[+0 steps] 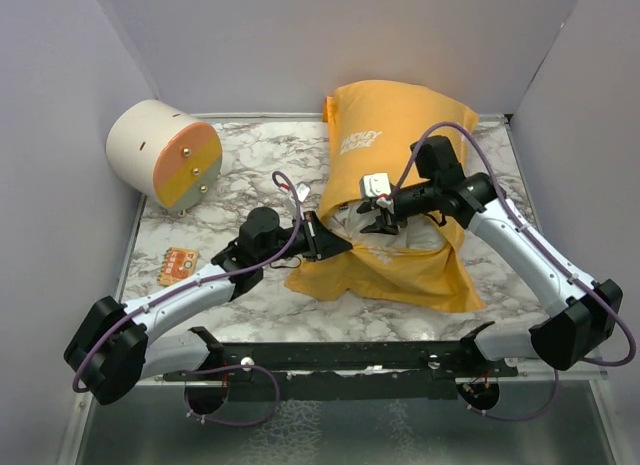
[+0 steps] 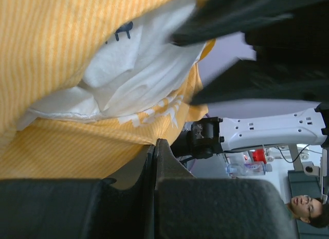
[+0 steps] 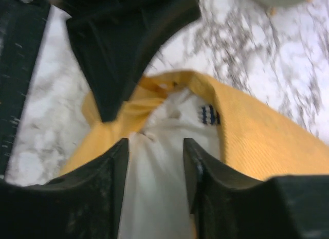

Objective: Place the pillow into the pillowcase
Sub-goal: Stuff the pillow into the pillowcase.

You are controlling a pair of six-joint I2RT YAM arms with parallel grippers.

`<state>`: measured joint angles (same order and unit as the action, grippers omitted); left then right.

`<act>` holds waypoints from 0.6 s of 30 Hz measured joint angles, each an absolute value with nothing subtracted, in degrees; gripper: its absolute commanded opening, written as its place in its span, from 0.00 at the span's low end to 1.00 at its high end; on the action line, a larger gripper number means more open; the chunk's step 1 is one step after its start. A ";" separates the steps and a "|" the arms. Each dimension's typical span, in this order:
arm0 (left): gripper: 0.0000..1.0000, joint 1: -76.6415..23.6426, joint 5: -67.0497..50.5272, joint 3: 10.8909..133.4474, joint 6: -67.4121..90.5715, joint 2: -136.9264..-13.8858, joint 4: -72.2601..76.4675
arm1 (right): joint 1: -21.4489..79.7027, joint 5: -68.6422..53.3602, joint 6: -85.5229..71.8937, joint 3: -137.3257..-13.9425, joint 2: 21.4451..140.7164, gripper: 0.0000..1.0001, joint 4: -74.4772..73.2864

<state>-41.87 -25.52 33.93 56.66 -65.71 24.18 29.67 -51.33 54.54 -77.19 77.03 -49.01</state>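
The orange-yellow pillowcase (image 1: 400,275) lies at centre right, white lettering up, its mouth facing me. The white pillow (image 1: 362,228) sits mostly inside, bulging out at the mouth. My left gripper (image 1: 338,244) is shut on the lower edge of the mouth; the left wrist view has its fingertips (image 2: 156,142) pinching the orange fabric (image 2: 61,141) under the pillow (image 2: 139,69). My right gripper (image 1: 380,221) hovers at the mouth. In the right wrist view its jaws (image 3: 154,146) stand apart with pillow fabric (image 3: 154,187) filling the gap, next to the case's edge (image 3: 247,126).
A cream-and-orange cylinder (image 1: 165,153) lies at the back left. A small orange card (image 1: 178,263) rests near the left edge. Grey walls close in the marble table (image 1: 250,195) on three sides.
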 measured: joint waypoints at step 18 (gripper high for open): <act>0.00 -42.63 -19.40 49.01 47.13 -62.00 2.22 | 25.41 -26.00 51.03 -51.68 73.21 0.03 -22.02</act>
